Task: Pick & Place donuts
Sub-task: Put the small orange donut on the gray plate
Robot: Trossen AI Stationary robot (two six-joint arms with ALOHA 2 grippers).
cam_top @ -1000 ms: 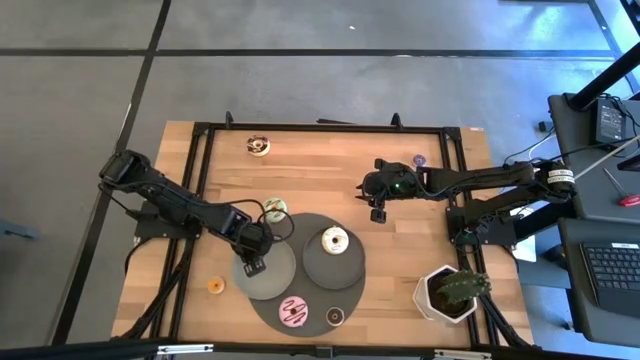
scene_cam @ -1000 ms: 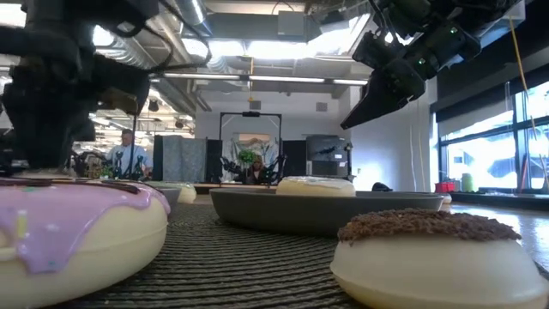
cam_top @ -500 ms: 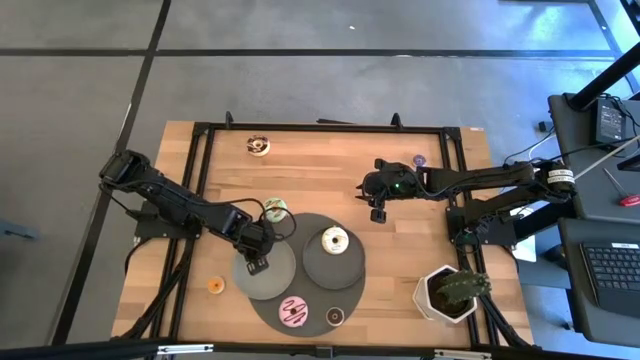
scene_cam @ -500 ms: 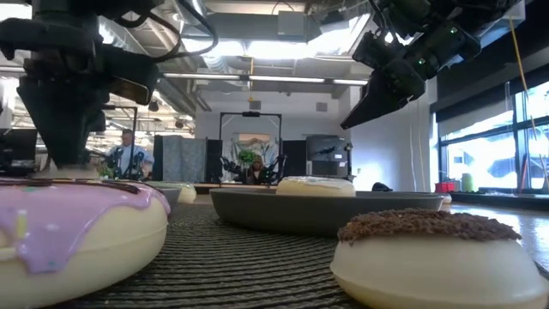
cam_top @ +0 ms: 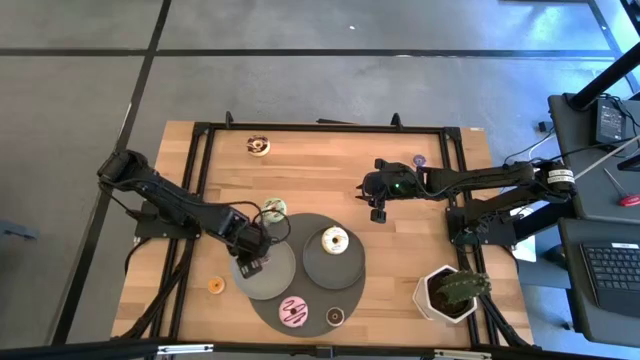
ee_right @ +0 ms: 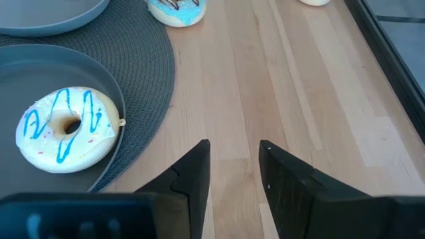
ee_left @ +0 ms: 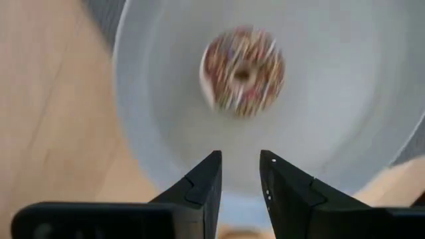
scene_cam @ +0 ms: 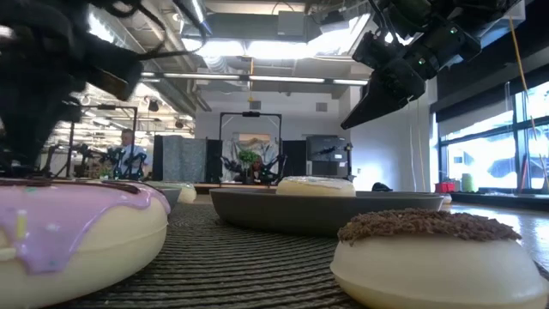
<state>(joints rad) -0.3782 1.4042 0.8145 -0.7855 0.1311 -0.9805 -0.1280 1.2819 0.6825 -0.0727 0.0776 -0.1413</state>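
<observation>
My left gripper (cam_top: 252, 266) hangs open over the left grey plate (cam_top: 278, 280). In the left wrist view a chocolate donut (ee_left: 242, 70) with many-coloured sprinkles lies flat on that plate, beyond the fingertips (ee_left: 239, 159). My right gripper (cam_top: 378, 214) is open above bare wood, well off the table in the low view (scene_cam: 347, 124). A cream donut with blue lines (cam_top: 334, 240) lies on the right plate (ee_right: 40, 79). Loose donuts: green (cam_top: 273, 208), chocolate-and-white (cam_top: 258, 146), purple (cam_top: 418, 159), orange (cam_top: 215, 285), pink (cam_top: 292, 312), dark (cam_top: 335, 316).
Both plates sit on a dark round woven mat (cam_top: 310, 300). A white pot with a green plant (cam_top: 450, 292) stands at the near right corner. A black frame (cam_top: 320, 128) edges the table. Bare wood lies between the right plate and the pot.
The left gripper has shifted a little toward the table's right and then back toward its left over the left plate; it is blurred in motion now. The right arm has kept still.
</observation>
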